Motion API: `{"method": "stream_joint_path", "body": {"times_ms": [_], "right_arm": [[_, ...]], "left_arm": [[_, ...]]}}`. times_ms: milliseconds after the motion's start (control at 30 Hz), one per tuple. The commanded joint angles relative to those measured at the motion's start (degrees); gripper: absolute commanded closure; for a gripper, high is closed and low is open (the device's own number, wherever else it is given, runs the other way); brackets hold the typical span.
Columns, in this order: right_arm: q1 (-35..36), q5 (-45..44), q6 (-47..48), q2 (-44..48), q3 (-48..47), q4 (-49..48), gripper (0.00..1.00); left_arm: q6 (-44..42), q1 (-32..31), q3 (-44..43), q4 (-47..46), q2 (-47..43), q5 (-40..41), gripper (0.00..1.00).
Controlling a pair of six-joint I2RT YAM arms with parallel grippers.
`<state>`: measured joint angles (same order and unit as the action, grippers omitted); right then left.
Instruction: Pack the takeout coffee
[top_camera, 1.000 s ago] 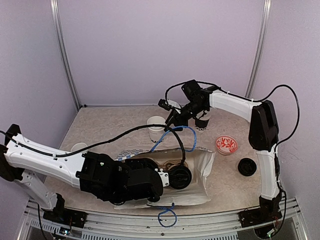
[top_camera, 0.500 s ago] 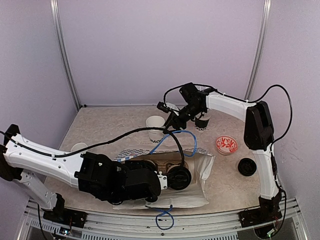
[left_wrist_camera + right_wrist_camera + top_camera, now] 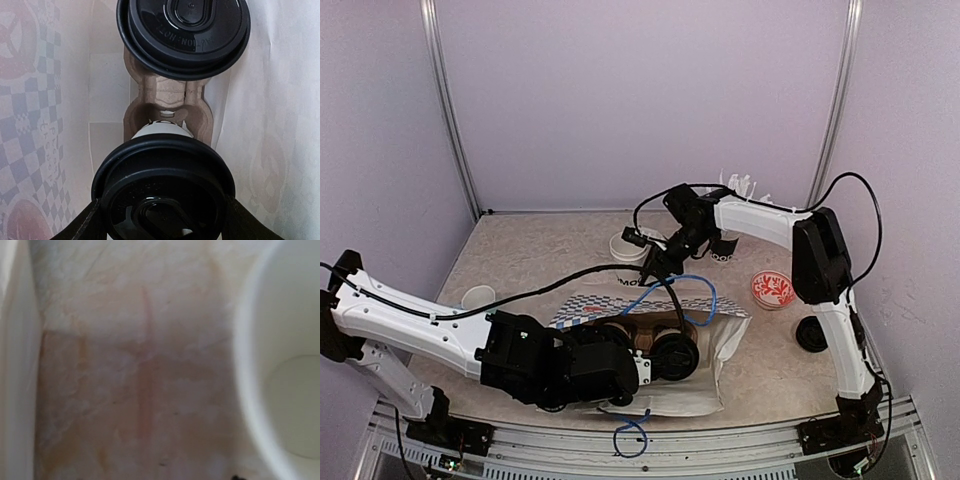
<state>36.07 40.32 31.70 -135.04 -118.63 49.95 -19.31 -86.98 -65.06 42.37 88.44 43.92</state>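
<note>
Your left end effector (image 3: 162, 220) holds a white paper cup with a round black plastic lid (image 3: 162, 185), low in the wrist view. Its dark fingers (image 3: 86, 224) press both sides of the lid. That cup sits in a brown cardboard cup holder (image 3: 167, 95), with a second black-lidded cup (image 3: 182, 30) at the top. Both are inside the white paper bag (image 3: 725, 335) lying on the beige counter (image 3: 540, 260). Your right end effector (image 3: 658, 262) is at the bag's top edge by the blue rope handle (image 3: 705, 295). You cannot tell how wide it is. An open white paper cup (image 3: 623, 250) stands just beside it.
</note>
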Motion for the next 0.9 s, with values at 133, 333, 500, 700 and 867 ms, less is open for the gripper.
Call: {"method": "stream_joint_path", "body": {"times_ms": [133,333,500,700,867], "right_arm": [[1.9,5.6,3.1,-2.8,-2.2,6.2,0.4],[3.0,10.1,4.9,-4.4,-2.8,10.0,0.4],[3.7,13.9,6.9,-6.2,-4.8,13.9,0.4],[4.5,16.7,9.8,-7.6,-5.6,18.8,0.4],[4.1,15.2,9.6,-7.4,-5.5,19.2,0.39]], "left_arm": [[-2.2,1.3,1.2,-3.7,-0.7,1.5,0.53],[-2.0,1.2,0.8,-3.4,-0.8,0.4,0.53],[-0.8,0.3,-0.9,-0.3,-1.4,-1.1,0.53],[2.8,-0.9,-5.7,6.7,-0.8,-6.6,0.52],[3.7,-0.8,-6.4,8.6,-0.4,-10.2,0.52]]}}
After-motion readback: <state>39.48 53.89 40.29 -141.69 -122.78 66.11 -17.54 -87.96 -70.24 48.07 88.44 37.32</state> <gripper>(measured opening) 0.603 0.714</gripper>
